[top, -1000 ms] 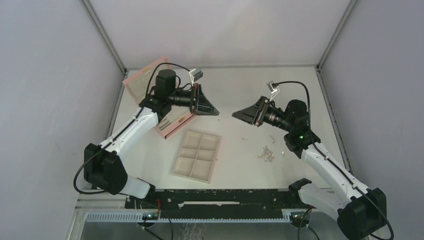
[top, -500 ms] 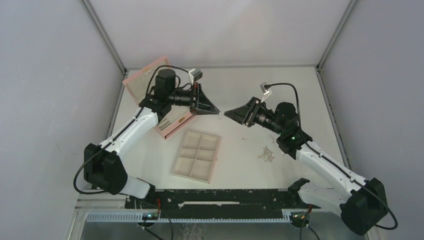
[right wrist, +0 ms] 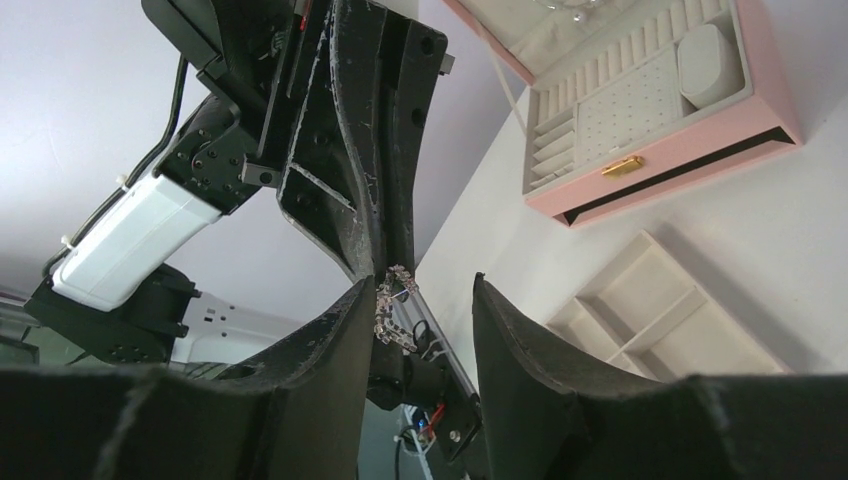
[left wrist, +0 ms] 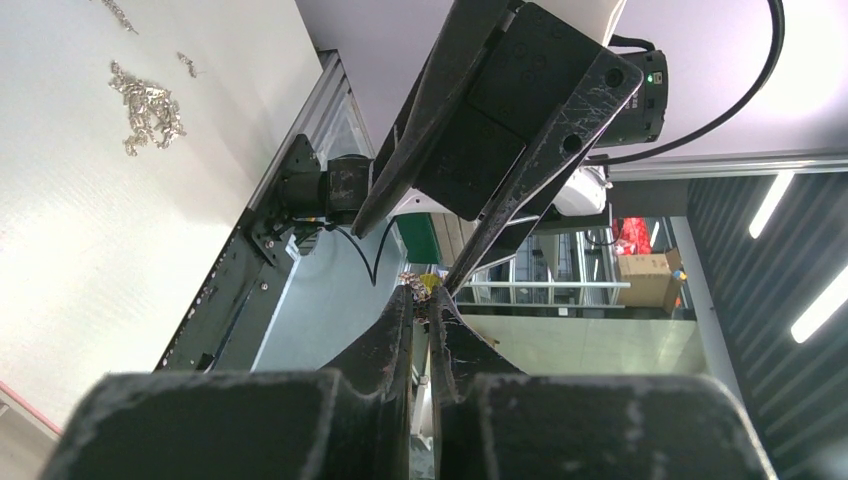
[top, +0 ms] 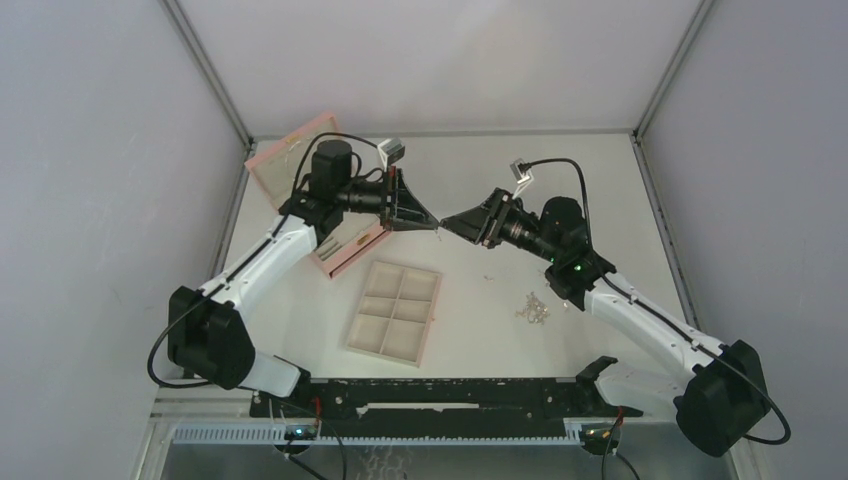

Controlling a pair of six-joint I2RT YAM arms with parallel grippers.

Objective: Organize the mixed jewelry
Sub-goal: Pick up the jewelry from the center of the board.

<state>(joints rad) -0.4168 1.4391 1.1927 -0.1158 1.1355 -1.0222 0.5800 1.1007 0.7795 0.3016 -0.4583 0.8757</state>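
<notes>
Pinching a chain cluster (right wrist: pixel 388 308), left claw (left wrist: pixel 428 300) faces spread right claw (right wrist: pixel 421 284) near pink box (right wrist: pixel 700 148).

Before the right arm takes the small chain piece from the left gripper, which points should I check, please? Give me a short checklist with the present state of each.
1. Grip: the left gripper is shut on the small silver chain cluster: ok.
2. Opening: the right gripper is open, its fingers well apart: ok.
3. Centring: the cluster sits midway between the right fingers: not ok, it hangs close to one finger.
4. Clearance: the tips of the two grippers do not touch: cannot tell, they overlap in every view.
5. Destination: the beige six-compartment tray is free to receive: ok, its compartments look empty from above.
</notes>
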